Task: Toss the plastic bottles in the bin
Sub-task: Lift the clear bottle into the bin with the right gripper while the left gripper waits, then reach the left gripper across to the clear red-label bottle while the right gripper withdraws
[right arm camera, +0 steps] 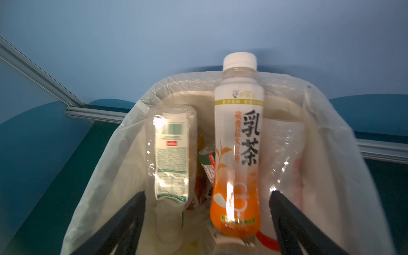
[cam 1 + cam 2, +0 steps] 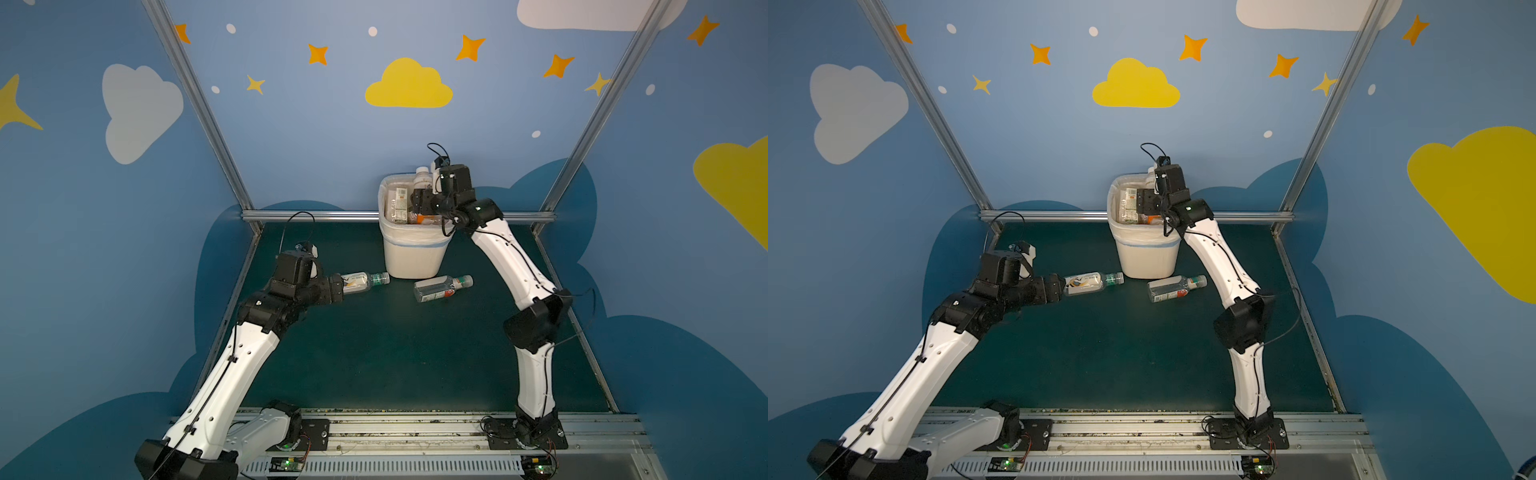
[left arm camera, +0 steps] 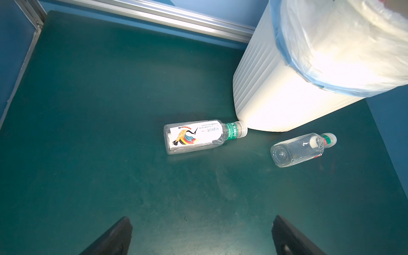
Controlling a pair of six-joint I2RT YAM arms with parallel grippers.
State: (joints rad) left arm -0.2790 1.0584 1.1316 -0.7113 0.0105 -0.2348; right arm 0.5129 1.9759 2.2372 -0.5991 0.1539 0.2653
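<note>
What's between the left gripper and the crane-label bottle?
Nothing: only bare green mat lies between the open left gripper and the bottle, as the left wrist view shows.

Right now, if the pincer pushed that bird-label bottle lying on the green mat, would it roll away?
Probably not far: the bird-label bottle looks flat-sided, so it would likely slide rather than roll. It seems empty and clear, so probably light and easy to skid. Its cap lies close by the bin, so a push that way may just pivot it.
</note>
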